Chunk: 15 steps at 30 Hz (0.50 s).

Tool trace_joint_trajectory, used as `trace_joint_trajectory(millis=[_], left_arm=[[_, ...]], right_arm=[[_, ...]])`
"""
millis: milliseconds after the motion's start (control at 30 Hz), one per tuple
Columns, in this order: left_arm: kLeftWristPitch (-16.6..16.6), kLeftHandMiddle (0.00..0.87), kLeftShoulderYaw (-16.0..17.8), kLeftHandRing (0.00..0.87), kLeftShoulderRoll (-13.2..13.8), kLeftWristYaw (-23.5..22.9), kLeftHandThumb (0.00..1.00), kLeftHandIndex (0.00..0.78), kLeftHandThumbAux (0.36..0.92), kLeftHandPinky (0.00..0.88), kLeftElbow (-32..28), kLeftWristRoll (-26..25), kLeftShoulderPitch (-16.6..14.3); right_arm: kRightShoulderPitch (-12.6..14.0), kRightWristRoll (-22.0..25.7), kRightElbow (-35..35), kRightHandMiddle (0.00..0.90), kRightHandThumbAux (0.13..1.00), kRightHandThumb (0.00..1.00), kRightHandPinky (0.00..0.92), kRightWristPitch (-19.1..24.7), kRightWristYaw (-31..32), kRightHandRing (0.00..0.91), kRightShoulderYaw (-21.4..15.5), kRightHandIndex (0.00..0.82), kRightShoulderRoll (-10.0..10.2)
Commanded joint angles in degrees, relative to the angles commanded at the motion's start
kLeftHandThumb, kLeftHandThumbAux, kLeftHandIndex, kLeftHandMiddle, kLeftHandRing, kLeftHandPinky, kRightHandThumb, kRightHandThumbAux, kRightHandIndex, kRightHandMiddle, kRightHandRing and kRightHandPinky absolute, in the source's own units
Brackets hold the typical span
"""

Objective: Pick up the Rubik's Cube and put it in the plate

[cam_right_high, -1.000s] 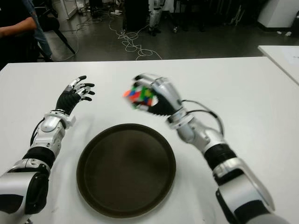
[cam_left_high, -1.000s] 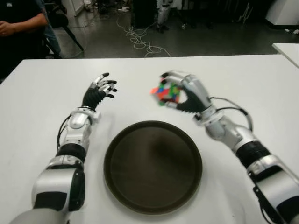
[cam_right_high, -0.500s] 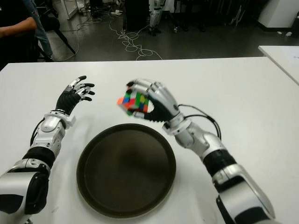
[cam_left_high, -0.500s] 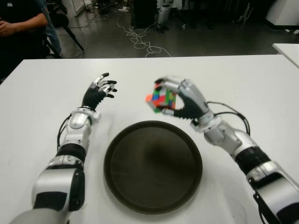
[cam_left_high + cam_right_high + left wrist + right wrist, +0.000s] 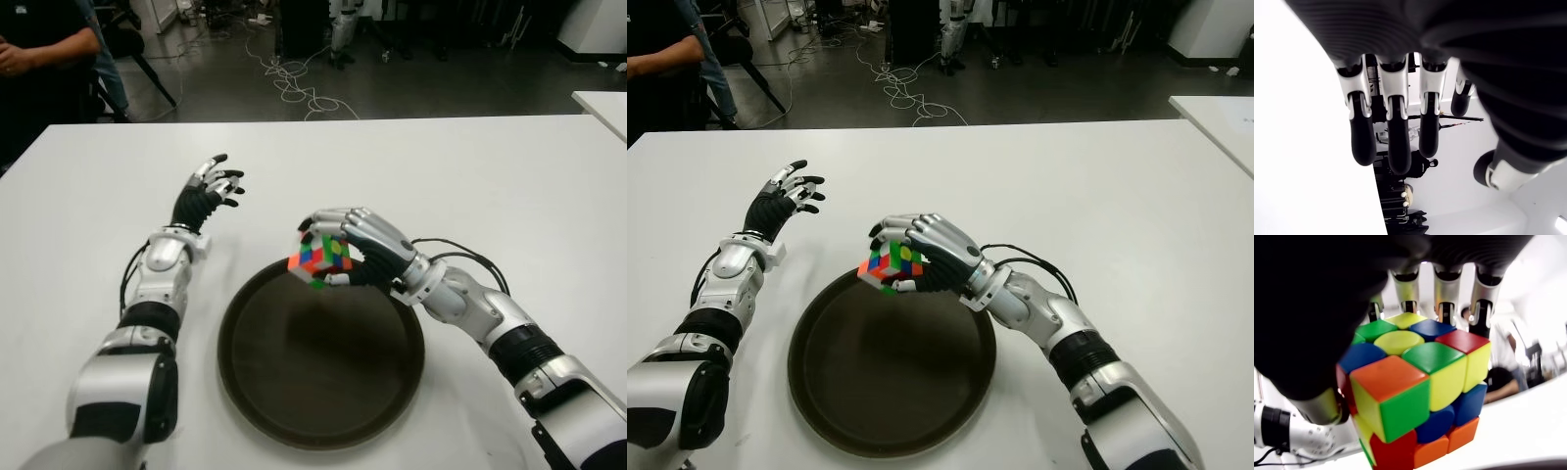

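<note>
Nearby, idle left hand, person.

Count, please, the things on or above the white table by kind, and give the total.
Multicoloured Rubik's Cube, gripped by the right hand over the plate's far rim: 1
Dark brown round plate: 1
Robot hands, including the open, empty left hand: 2
Total: 4

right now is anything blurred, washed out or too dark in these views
Left wrist view: the table is blown out to plain white behind the left hand. Right wrist view: the Rubik's Cube is sharp, the right hand above it is near-black, the background soft. Eye views: the plate shows a faint sheen.
</note>
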Motion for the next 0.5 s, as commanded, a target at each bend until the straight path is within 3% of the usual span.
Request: trace_joint_trajectory(millis=[500], left_arm=[[0.3, 0.301, -0.12, 0.372, -0.16, 0.86, 0.301, 0.112, 0.604, 0.431, -0.37, 0.17, 0.17]], right_arm=[[1.51, 2.07, -3.99, 0.57, 0.689, 0.836, 0.651, 3.84, 7.3, 0.646, -1.68, 0.38, -0.55]])
